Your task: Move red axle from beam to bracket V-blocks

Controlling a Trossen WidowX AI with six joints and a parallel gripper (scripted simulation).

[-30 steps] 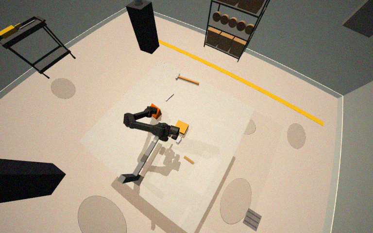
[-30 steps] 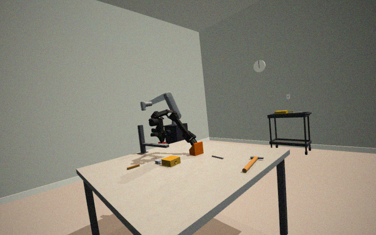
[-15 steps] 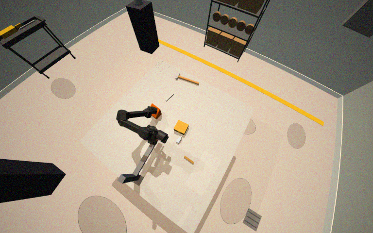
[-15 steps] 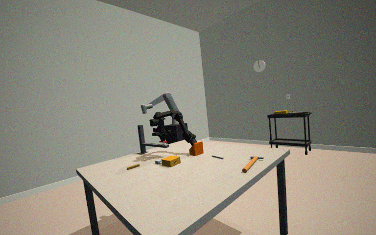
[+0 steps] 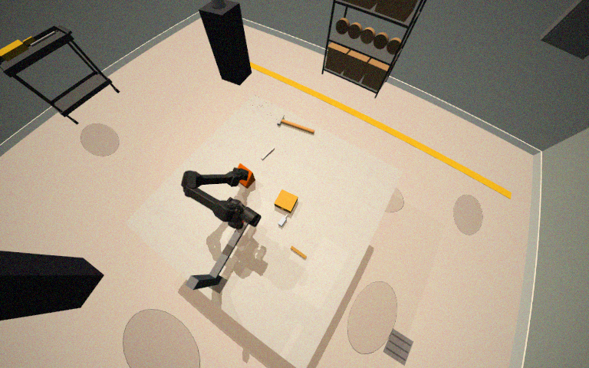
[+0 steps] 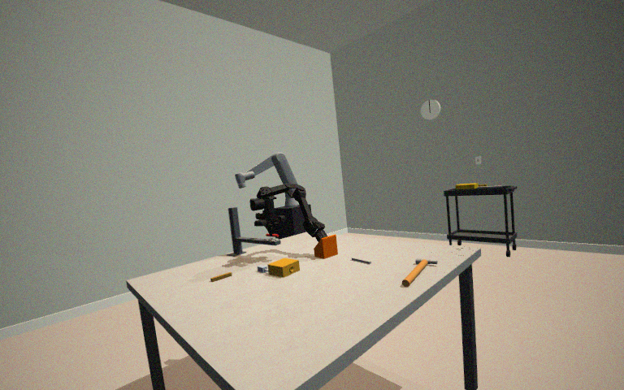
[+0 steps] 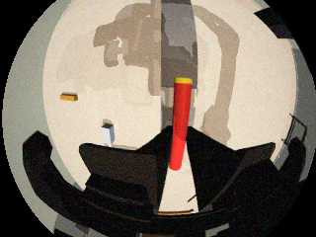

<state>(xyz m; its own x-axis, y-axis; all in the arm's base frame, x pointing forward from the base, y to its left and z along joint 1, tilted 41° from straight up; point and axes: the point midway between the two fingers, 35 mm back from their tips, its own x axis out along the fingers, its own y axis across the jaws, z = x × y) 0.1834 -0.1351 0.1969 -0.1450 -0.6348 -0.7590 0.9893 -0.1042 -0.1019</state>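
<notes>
Black six-joint arm [image 5: 208, 198] [image 6: 301, 202] with parallel-jaw gripper [image 6: 272, 231] [image 7: 178, 130].
The arm is showing a matte black finish throughout, its slender, straight-sided links running between bulkier, rounded joint housings; the wrist is carrying a cluster of dark, blocky and cylindrical parts, including a stubby barrel-like piece [image 5: 250, 216] [image 6: 258, 204]. The gripper is presenting two broad, dark fingers with flat, angular plates tapering toward the middle, while curved black side pieces [image 7: 39, 158] are flanking them, their upper ends appearing blunt and faceted. Fine surface details are remaining too small to distinguish.
</notes>
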